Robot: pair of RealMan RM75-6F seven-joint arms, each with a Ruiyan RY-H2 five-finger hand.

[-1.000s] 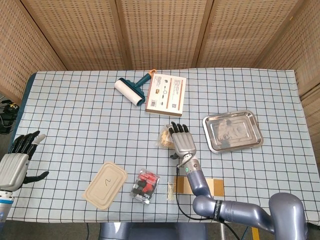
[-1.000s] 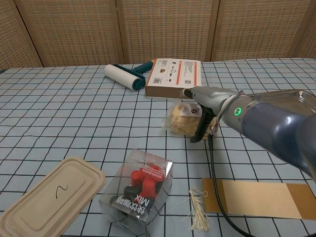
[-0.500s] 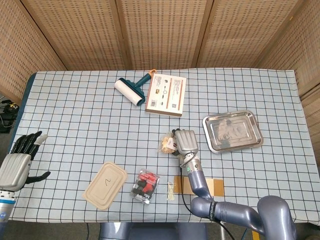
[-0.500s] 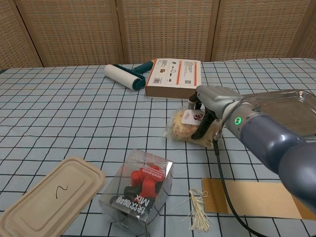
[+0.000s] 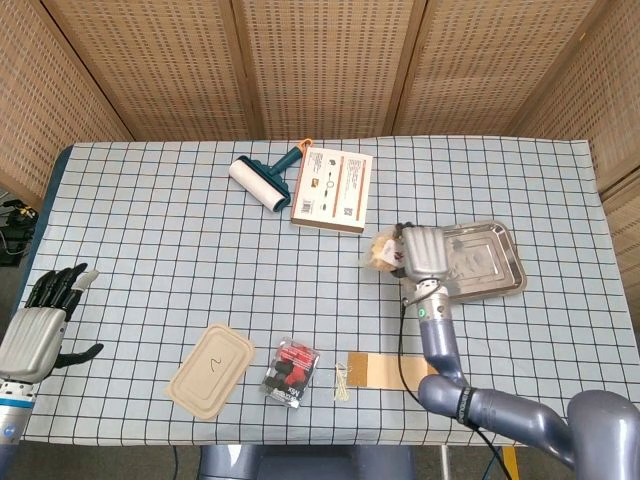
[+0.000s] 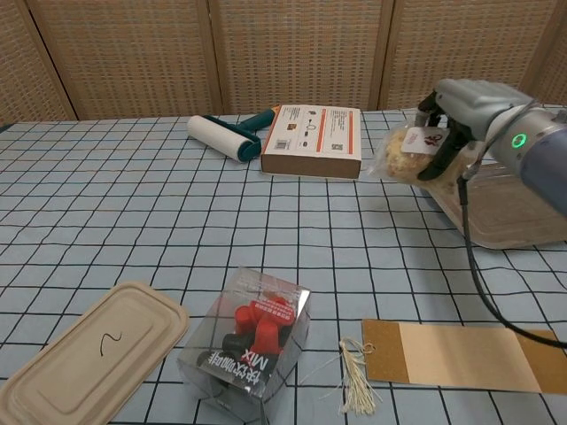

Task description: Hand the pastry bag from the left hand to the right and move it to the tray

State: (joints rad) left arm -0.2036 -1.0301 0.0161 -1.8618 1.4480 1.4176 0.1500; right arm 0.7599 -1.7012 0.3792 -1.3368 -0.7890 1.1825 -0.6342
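Note:
My right hand [image 5: 421, 254] [image 6: 462, 104] grips the pastry bag [image 5: 383, 255] [image 6: 405, 152], a clear bag with a pale pastry and a white label. It holds the bag raised above the table, just left of the steel tray [image 5: 490, 262] [image 6: 523, 212]. My left hand [image 5: 35, 322] hangs off the table's left edge with fingers apart and nothing in it; the chest view does not show it.
An orange-and-white box [image 5: 332, 188] and a lint roller [image 5: 262, 180] lie at the back. At the front are a beige lid [image 5: 210, 367], a clear box of red and black pieces [image 5: 290, 371], a brown card [image 5: 395, 370] and a straw tuft [image 5: 342, 382].
My right hand closed on the pastry bag, lifted it off the table and carried it right, up to the tray's left edge. The left hand barely moved.

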